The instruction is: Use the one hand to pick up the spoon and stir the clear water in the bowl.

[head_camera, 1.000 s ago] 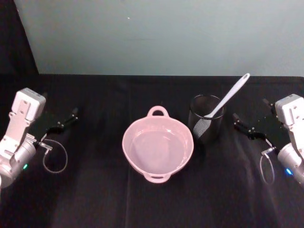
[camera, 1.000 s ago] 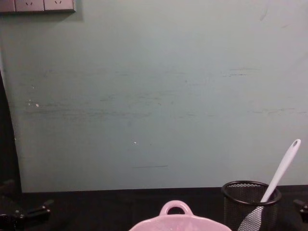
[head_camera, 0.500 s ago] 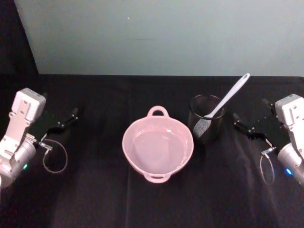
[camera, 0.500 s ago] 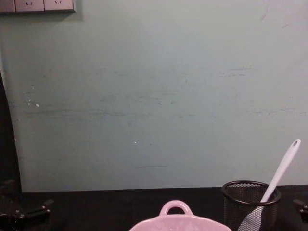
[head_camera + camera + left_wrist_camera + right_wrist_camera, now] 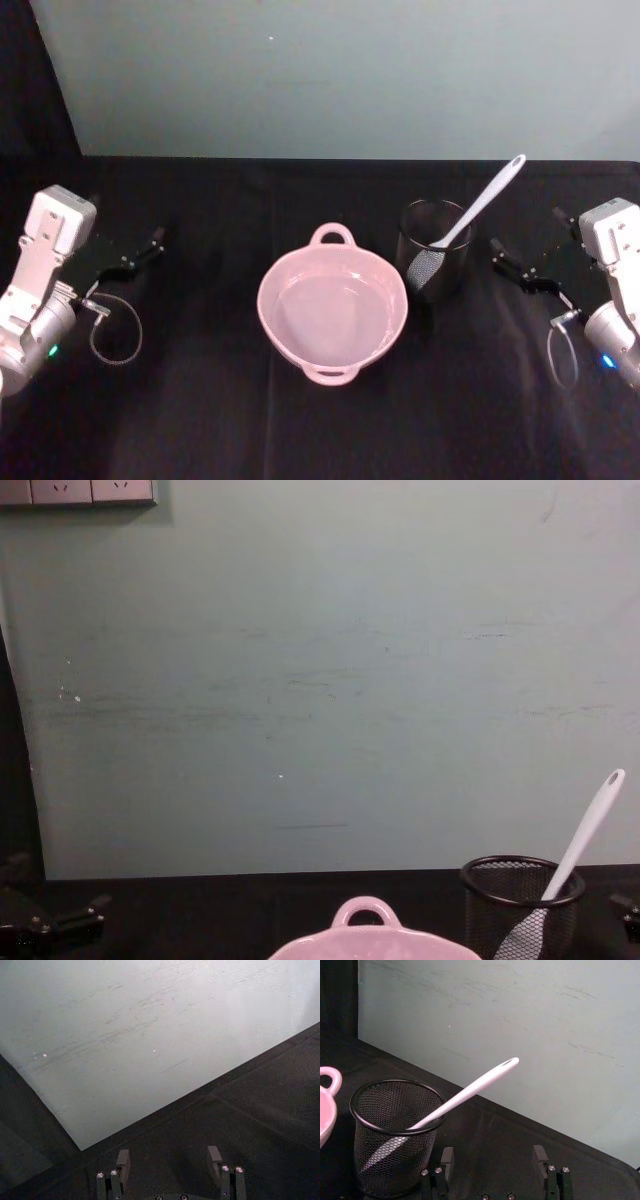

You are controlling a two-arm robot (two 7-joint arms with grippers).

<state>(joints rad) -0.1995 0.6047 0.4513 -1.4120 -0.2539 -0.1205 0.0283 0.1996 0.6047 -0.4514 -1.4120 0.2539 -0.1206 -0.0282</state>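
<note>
The pale pink bowl [image 5: 332, 305] holds clear water and sits at the table's middle, its loop handle toward the wall. Just to its right, the white spoon [image 5: 478, 208] leans in a black mesh cup [image 5: 435, 262], blade down and handle tip pointing up to the right. My right gripper [image 5: 526, 229] rests open to the right of the cup, a short gap away, holding nothing. In the right wrist view the spoon [image 5: 465, 1092] and cup [image 5: 395, 1135] lie ahead of the open fingers [image 5: 538, 1155]. My left gripper [image 5: 127, 220] stands open at the far left, well apart from the bowl.
A black cloth [image 5: 200, 400] covers the table and ends at a pale green wall [image 5: 330, 80] behind. Loose cable loops [image 5: 115, 335] hang by each wrist. Wall sockets [image 5: 80, 490] sit high at the chest view's left.
</note>
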